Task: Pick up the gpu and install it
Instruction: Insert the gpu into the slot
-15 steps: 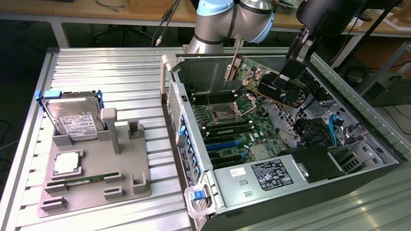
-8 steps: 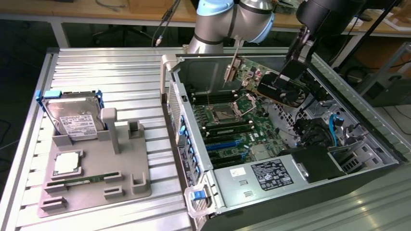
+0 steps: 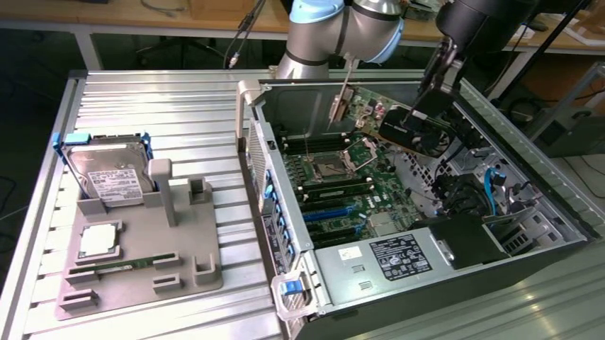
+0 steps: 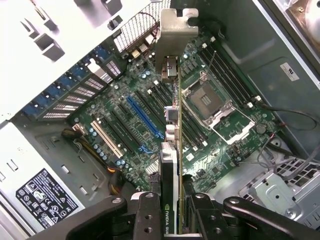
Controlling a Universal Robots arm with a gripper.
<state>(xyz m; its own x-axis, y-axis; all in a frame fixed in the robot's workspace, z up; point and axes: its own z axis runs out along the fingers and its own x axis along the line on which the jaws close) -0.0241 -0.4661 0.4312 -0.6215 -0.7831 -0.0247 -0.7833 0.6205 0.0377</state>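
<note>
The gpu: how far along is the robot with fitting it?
Done: the gpu is picked up, clamped between the fingers. In hand: it hangs above the motherboard inside the case. Left: it isn't seated; the blue slot is empty.

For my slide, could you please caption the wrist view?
The gripper holds the gpu edge-on above the motherboard.

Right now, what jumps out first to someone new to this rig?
The gpu, clamped in the gripper, hangs over the motherboard inside the open case, with its bracket end away from the gripper. On the exterior view's left, a grey tray holds a hard drive.
</note>
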